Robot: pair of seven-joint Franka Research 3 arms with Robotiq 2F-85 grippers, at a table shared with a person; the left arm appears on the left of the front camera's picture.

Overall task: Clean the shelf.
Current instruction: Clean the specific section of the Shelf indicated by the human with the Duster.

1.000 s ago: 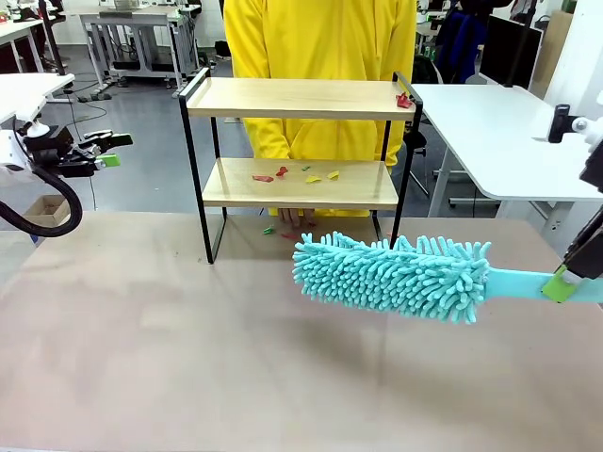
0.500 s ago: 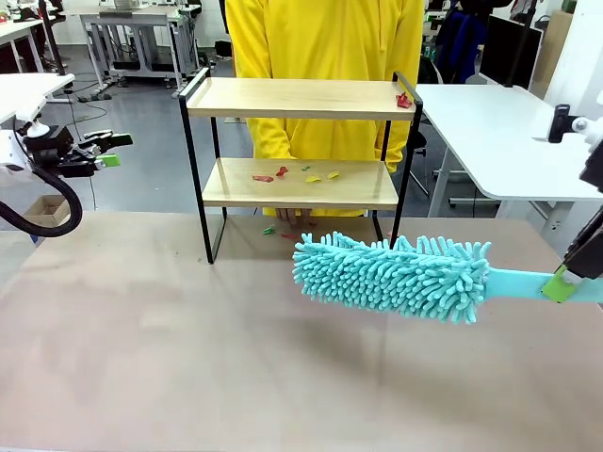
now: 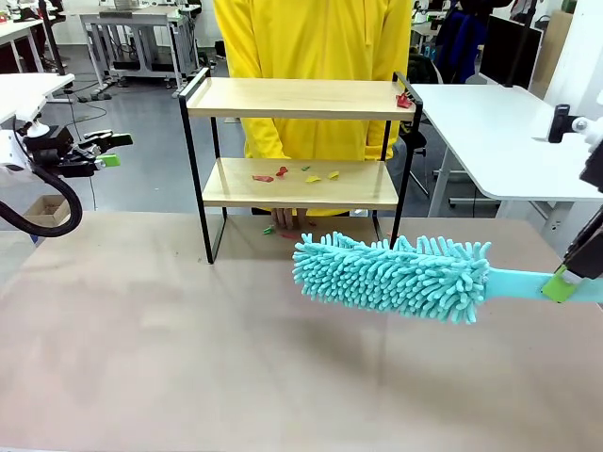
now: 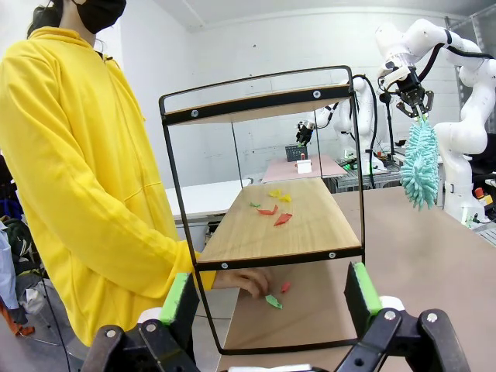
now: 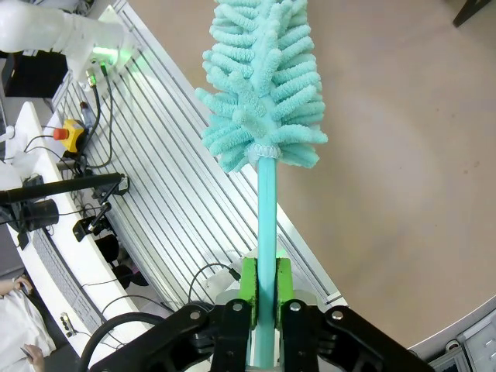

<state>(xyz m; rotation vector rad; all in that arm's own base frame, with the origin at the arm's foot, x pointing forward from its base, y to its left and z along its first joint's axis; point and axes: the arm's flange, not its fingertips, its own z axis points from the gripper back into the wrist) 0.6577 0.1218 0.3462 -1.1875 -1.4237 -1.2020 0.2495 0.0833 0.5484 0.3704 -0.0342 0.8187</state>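
Room: open lab, grey floor, white workbenches behind; one white table (image 3: 499, 132) sits off the far right corner.

Table (image 3: 141, 358): broad, matte, beige-brown, bare across the near half.

Person (image 3: 311, 38) in a yellow hooded top stands at the far edge, directly behind the shelf. One hand (image 3: 292, 218) rests on the tabletop beneath the lower board.

Shelf (image 3: 297, 98): stands upright at the far edge, a little left of the middle. Long axis runs along that edge and the open front faces the robot. Two flat boards of pale wood; thin black metal legs and raised rails at both short ends.

Duster (image 3: 396, 275): teal, shaggy chenille head on a flat teal handle. Held clear of the table, near the shelf's right legs. Long axis lies roughly parallel to the far edge, head pointing to the robot's left.

Right gripper (image 5: 264, 283): at the right edge, green pads pinched tight on the duster handle.

Left gripper (image 4: 267, 298): off the table's left edge, well apart from the shelf, fingers spread wide with nothing between them.

Paper scraps (image 3: 306, 176): red, yellow and green, small, scattered mid lower board. One red scrap (image 3: 403, 100) at the top board's right end. A few table scraps (image 3: 280, 231) beside the hand.
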